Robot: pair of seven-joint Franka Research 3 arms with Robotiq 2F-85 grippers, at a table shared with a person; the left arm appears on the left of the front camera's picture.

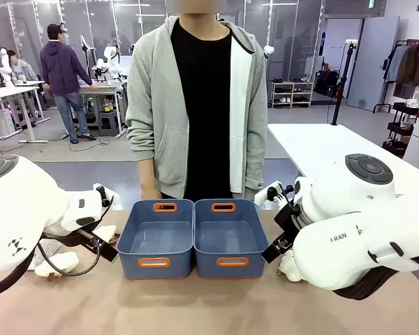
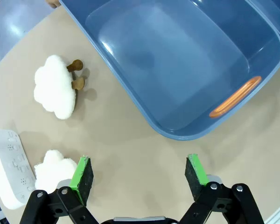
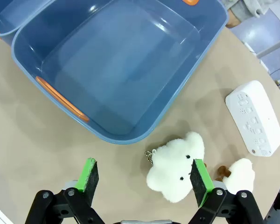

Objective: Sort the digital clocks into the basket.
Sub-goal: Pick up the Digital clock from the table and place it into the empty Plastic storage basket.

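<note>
Two joined slate-blue baskets stand mid-table, the left basket [image 1: 156,239] and the right basket [image 1: 229,237], both empty. In the left wrist view a white digital clock [image 2: 8,167] lies at the lower left, beside my open left gripper [image 2: 139,176], which hovers over bare table near the basket's rim [image 2: 144,116]. In the right wrist view another digital clock [image 3: 254,124] lies at the right, buttons up. My open right gripper [image 3: 144,182] hangs above the table by the basket's corner [image 3: 126,136], its right finger over a plush toy.
Cream plush toys [image 2: 56,88] lie near the clocks: two by the left gripper [image 2: 53,169], two by the right gripper [image 3: 176,166] [image 3: 239,174]. A person in a grey hoodie [image 1: 202,105] stands at the far edge behind the baskets. Both arms' bulky bodies flank the baskets.
</note>
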